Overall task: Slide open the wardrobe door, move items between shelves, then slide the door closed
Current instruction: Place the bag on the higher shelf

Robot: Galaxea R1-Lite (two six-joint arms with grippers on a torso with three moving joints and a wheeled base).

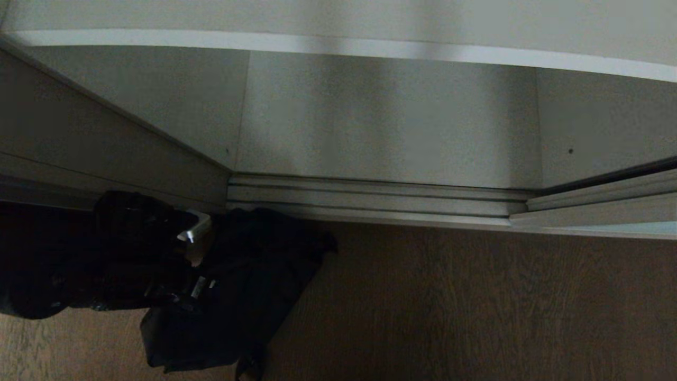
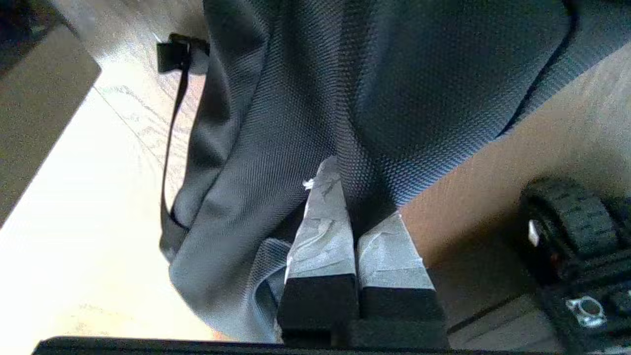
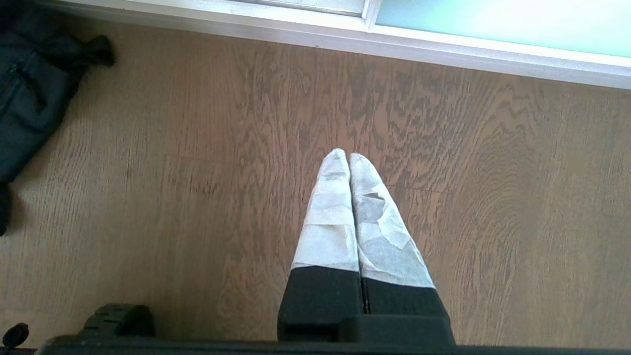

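Left gripper [image 2: 352,197]: it is sitting at the lower middle of its wrist view, with its fingers squeezing together on a fold of the soft black fabric pouch bag [image 2: 345,98].
Bag: it is lying on the brown wooden floor [image 1: 476,307] at the lower left of the head view, touching the ribbed silver floor track [image 1: 370,198].
Strap: a thin black strap with a clip [image 2: 172,52] is hanging at the upper left of the left wrist view.
Right gripper [image 3: 349,158]: it is hanging over bare floor in the middle of its view, with its fingers pressing together and holding nothing.
Door: the frosted pale blue-green glass sliding door [image 3: 493,22] is showing at the upper right of the right wrist view.
Shelf: a flat white board [image 1: 338,47] is running across the top of the head view.
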